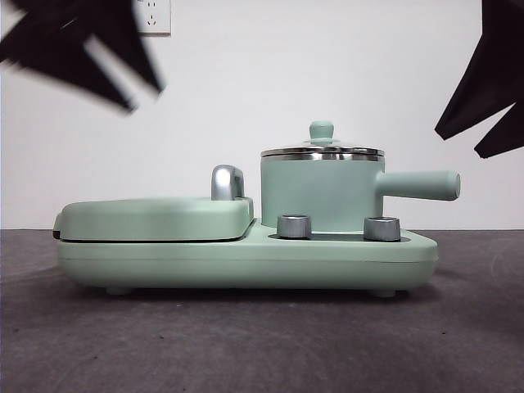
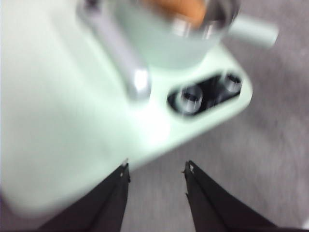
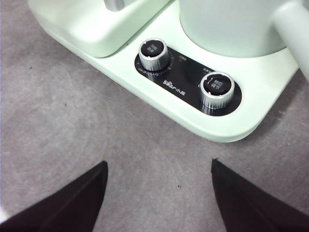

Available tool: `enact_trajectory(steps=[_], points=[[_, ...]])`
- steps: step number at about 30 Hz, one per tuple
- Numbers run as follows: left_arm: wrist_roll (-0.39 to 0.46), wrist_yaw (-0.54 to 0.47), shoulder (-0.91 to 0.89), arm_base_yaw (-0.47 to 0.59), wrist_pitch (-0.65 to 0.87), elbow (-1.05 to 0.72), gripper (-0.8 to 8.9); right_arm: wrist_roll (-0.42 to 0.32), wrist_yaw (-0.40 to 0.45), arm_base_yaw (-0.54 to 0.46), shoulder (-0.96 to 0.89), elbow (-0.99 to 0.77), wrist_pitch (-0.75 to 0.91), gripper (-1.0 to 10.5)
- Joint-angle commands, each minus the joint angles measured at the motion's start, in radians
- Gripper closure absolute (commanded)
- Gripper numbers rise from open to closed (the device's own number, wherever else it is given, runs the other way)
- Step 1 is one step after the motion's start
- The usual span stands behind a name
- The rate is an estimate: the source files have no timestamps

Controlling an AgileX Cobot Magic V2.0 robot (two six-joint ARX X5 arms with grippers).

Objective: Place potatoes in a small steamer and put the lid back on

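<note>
The small mint-green steamer [image 1: 315,192] stands on the right half of the appliance, its straight handle [image 1: 417,185] pointing right. The glass lid [image 1: 322,151] with its green knob sits on the pot's rim. In the blurred left wrist view the orange-brown potato [image 2: 181,7] shows inside the steamer [image 2: 164,43]. My left gripper [image 2: 157,169] is open and empty, high at the left [image 1: 82,49]. My right gripper [image 3: 159,166] is open and empty, high at the right [image 1: 483,90], above the table in front of the steamer [image 3: 227,24].
The flat mint-green grill cover [image 1: 155,217] with a chrome handle [image 1: 227,182] fills the left half of the appliance base [image 1: 246,262]. Two steel dials [image 1: 294,226] [image 1: 381,228] sit at the front. Grey table all round; a white wall behind.
</note>
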Motion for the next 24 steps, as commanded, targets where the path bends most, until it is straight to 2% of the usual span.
enact_trajectory(steps=[1, 5, 11, 12, 13, 14, 17, 24], points=[[-0.082, 0.002, -0.084, -0.003, 0.018, -0.087, 6.3, 0.013, -0.019, 0.006, 0.017, 0.01, 0.012, 6.2], [-0.104, 0.001, -0.182, -0.003, 0.007, -0.162, 6.3, 0.013, -0.022, 0.006, 0.024, 0.01, 0.013, 6.2], [-0.088, 0.005, -0.214, -0.004, -0.014, -0.164, 6.38, 0.014, -0.022, 0.006, 0.016, 0.01, 0.011, 6.4], [-0.087, 0.005, -0.215, -0.004, -0.015, -0.164, 7.41, 0.014, -0.022, 0.006, 0.015, 0.01, 0.014, 7.9], [-0.089, 0.005, -0.215, -0.004, -0.016, -0.164, 8.15, 0.012, -0.022, 0.006, 0.015, 0.01, 0.016, 9.8], [-0.082, 0.005, -0.214, -0.003, -0.009, -0.164, 8.04, 0.011, -0.02, 0.006, 0.016, 0.01, 0.024, 9.1], [-0.084, 0.005, -0.216, -0.003, -0.015, -0.164, 8.07, 0.02, -0.05, 0.006, 0.015, 0.01, 0.032, 9.1], [-0.084, 0.005, -0.217, -0.003, -0.007, -0.163, 8.07, 0.02, -0.044, 0.006, 0.016, 0.01, 0.058, 9.1]])
